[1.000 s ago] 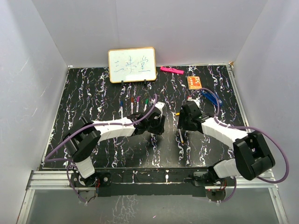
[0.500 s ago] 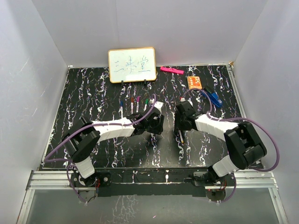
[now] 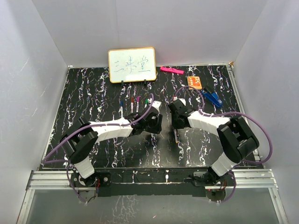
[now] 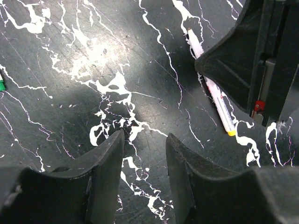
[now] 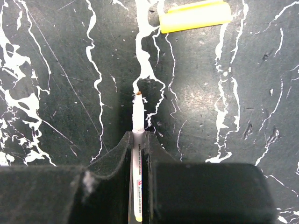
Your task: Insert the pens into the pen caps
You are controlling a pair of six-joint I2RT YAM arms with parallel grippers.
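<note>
Right wrist view: the right claw (image 5: 138,139) is clamped on a white pen (image 5: 138,114), one finger pressed against each side of the barrel.
Pen: the barrel runs straight out ahead of the fingers. Its bare nib, small and dark orange, is at the far end. A yellow end shows at the back, deep between the fingers.
Yellow cap (image 5: 195,15): it lies on its side on the table (image 5: 56,70), beyond the nib and off to the right. It does not touch the pen, and its length runs crosswise to the barrel.
Left claw (image 4: 142,144): the fingers stand apart with nothing between them, and only bare table shows in the gap.
Left wrist view: the same pen slants across the upper right with its yellow end nearest. The dark body of the right claw sits over its middle.
Top view: the two claws are close side by side near the middle of the table, the left arm reaching in from the left and the right arm from the right.
Row of pens (image 3: 132,103): four lie side by side just in front of the whiteboard (image 3: 132,65), with blue, brown, purple and green ends. They are too small to tell whether caps are on.
Back right of table: a pink highlighter (image 3: 171,70), an orange card (image 3: 194,82) and a blue clip (image 3: 212,97) lie well apart from the claws.
</note>
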